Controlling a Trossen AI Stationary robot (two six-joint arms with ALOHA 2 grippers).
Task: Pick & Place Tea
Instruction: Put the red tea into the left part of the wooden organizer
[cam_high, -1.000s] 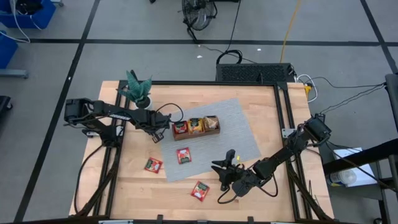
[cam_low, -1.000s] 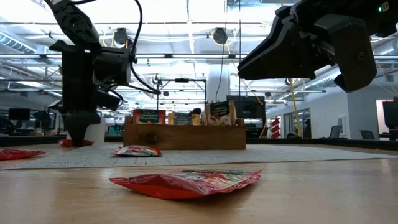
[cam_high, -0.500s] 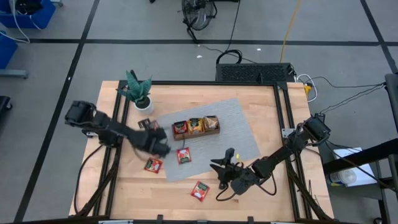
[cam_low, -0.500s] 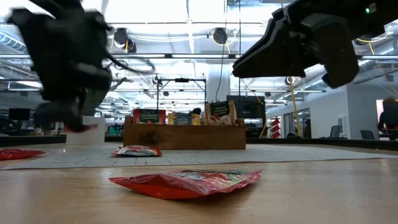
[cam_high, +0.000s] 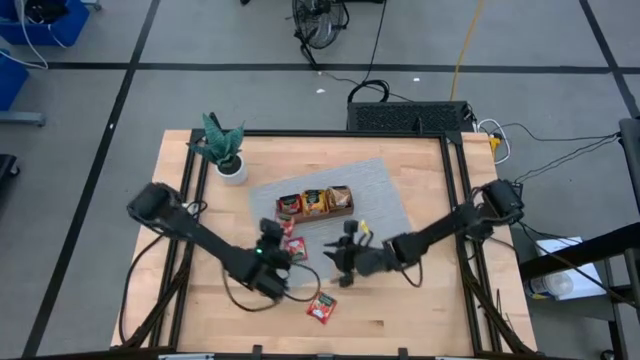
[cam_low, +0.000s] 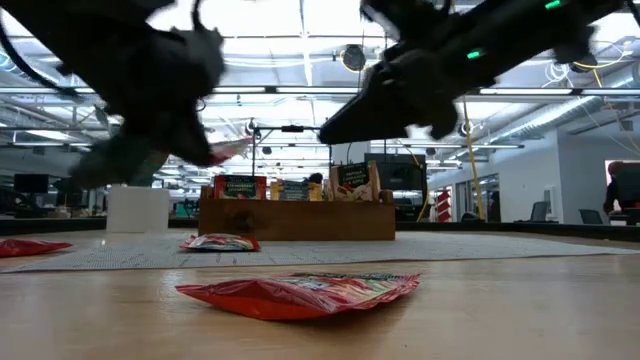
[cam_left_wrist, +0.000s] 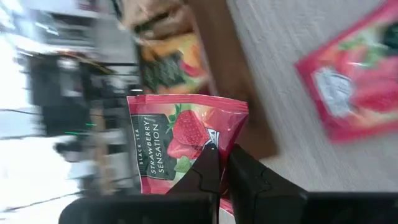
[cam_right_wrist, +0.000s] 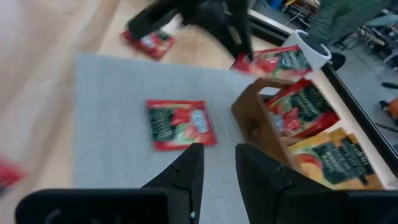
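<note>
The left gripper (cam_high: 283, 247) has swung from beside the potted plant (cam_high: 224, 148) at about 11 o'clock on the surface (cam_high: 420, 300) to near its middle, its jaws pinching a red sachet (cam_left_wrist: 177, 146) by one edge. In the left wrist view the pack stands on edge, its long axis running away from the jaws, and its print reads "BLACK TEA" and "STRAWBERRY SENSATION" beside a strawberry picture. Just at 12 o'clock of it, the wooden tray (cam_high: 316, 204) on the grey mat (cam_high: 390, 205) holds red and orange-yellow sachets upright, as before. A loose red sachet (cam_high: 295, 248) lies flat on the mat just right of the left gripper, and another (cam_high: 322, 307) lies on bare wood toward 6 o'clock. The right gripper (cam_high: 334, 257) has moved only a little, staying by the mat's near edge, jaws slightly spread on nothing.
</note>
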